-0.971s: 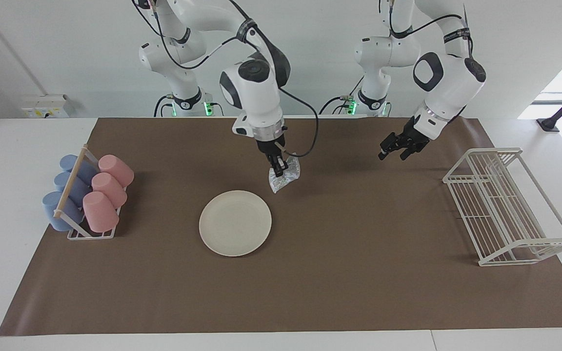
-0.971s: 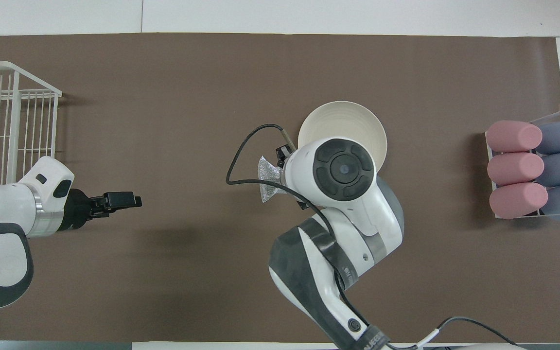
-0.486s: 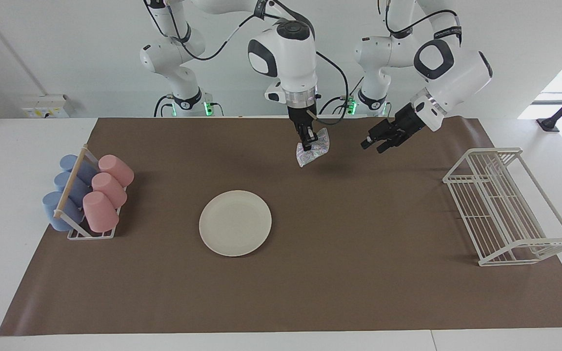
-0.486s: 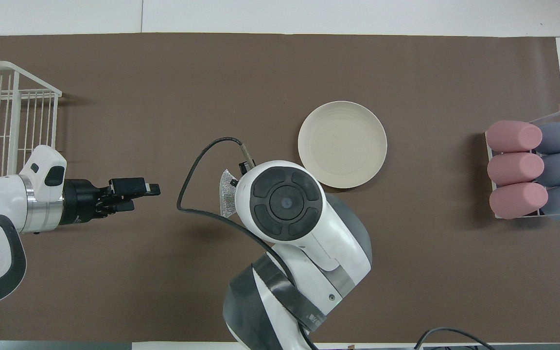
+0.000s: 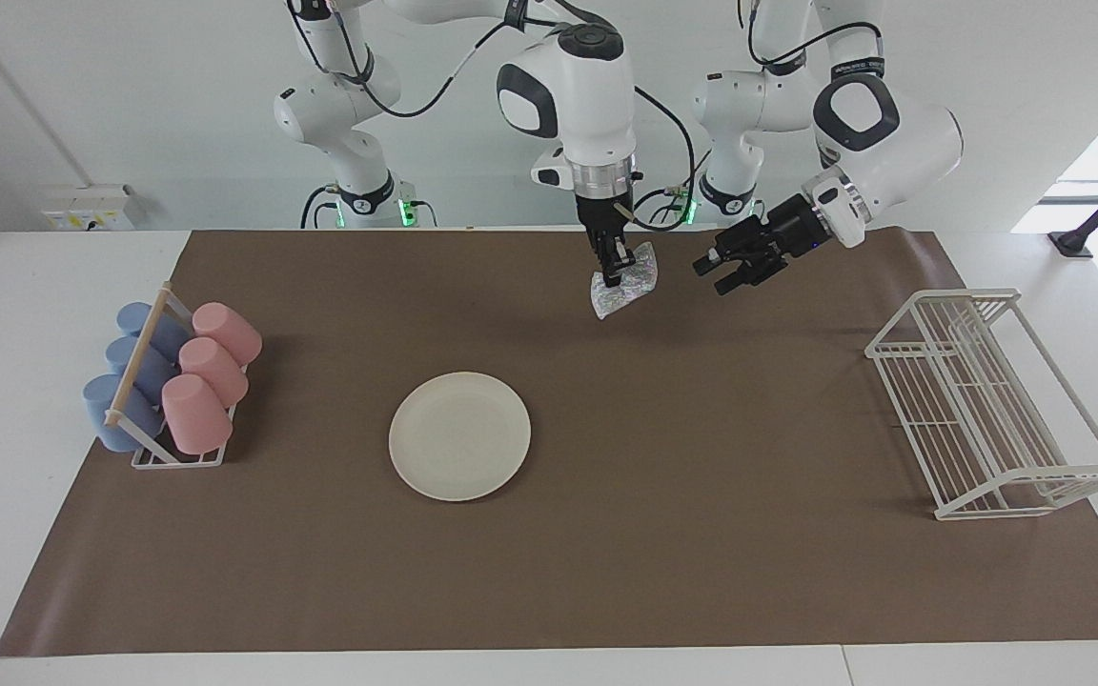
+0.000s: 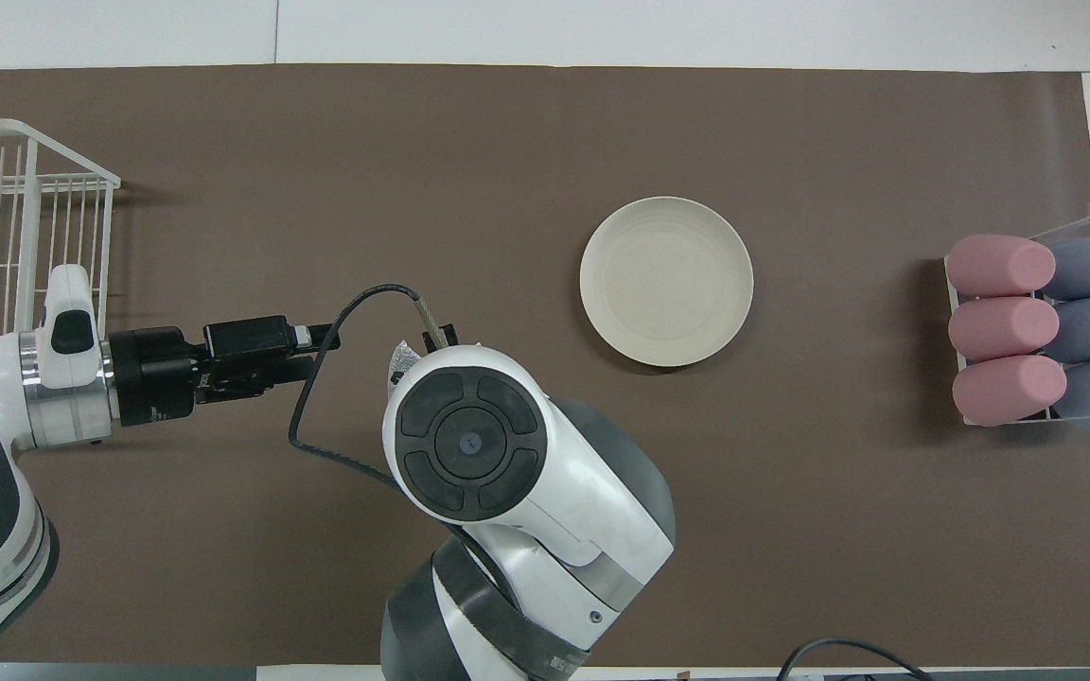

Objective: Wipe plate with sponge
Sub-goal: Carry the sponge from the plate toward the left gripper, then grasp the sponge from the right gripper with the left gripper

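Sponge hangs pinched between the fingers of my right gripper, raised over the brown mat. My left gripper hovers just beside it, fingers spread. Farther out, the plate lies flat on the mat.

My right gripper hangs over the mat with the sponge pinched between my fingers, well apart from the plate, which lies on the mat toward the cup rack. My left gripper hovers just beside the sponge, between it and the wire rack.
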### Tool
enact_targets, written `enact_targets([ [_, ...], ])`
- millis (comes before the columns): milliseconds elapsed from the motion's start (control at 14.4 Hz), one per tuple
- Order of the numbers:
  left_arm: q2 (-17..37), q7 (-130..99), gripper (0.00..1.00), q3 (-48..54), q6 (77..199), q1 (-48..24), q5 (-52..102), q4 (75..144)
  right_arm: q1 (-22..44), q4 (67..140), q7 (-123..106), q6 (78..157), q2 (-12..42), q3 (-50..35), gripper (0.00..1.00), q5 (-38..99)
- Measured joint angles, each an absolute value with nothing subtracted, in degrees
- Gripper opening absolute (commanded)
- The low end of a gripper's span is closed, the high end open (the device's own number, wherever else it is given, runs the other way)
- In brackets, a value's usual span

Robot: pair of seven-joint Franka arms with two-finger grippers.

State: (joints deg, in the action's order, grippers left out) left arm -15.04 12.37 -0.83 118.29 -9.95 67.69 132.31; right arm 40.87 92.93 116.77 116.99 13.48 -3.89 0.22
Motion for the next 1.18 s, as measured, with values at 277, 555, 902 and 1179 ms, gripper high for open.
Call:
enact_targets([
  [277, -13.6, 18.5, 0.99, -0.8, 119.5, -13.9, 70.8, 132.9, 40.7, 92.9, 116.8, 117.0, 13.6, -3.5, 0.0, 0.2],
  [555, -11.6, 21.1, 0.55, -0.8, 120.2, -16.3, 71.0, 133.1, 40.6, 92.9, 116.8, 117.0, 13.7, -3.4, 0.0, 0.2],
  [902, -11.5, 20.0, 0.0, -0.8, 120.1, -17.0, 71.1, 133.1, 40.5, 92.9, 116.8, 117.2, 13.8, -3.4, 0.0, 0.2],
  [1179, -11.5, 17.7, 0.0, -0.8, 120.0, -17.4, 71.2, 133.1, 40.5, 92.9, 116.8, 117.2, 13.9, -3.4, 0.0, 0.2],
])
